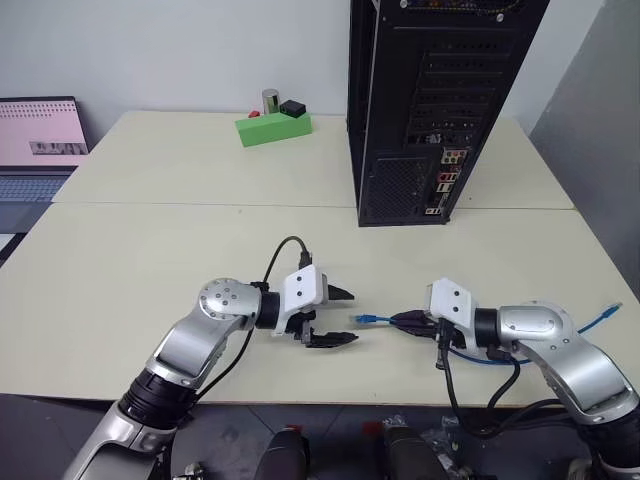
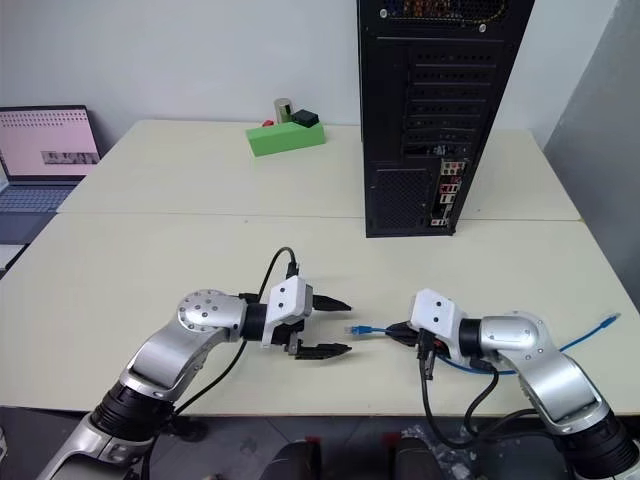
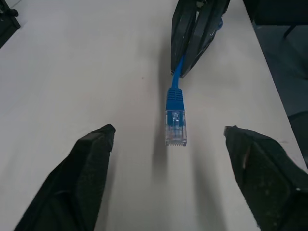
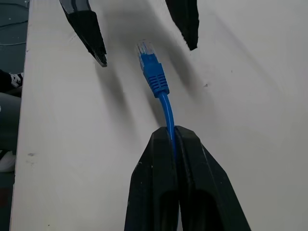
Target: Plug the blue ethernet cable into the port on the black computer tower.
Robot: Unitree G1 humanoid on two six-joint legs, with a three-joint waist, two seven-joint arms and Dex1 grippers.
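Plug between left gripper fingers, apart

Green block and laptop, seemingly open.

- A pale cream table, apparently two tops butted together, spans the frame.
- A plain white wall runs behind.
- A laptop with a lit pinkish screen sits at upper left.
- Even, soft light.

The right gripper pinches the blue ethernet cable. Its plug points toward nine o'clock, at the left gripper, whose fingers stand apart.
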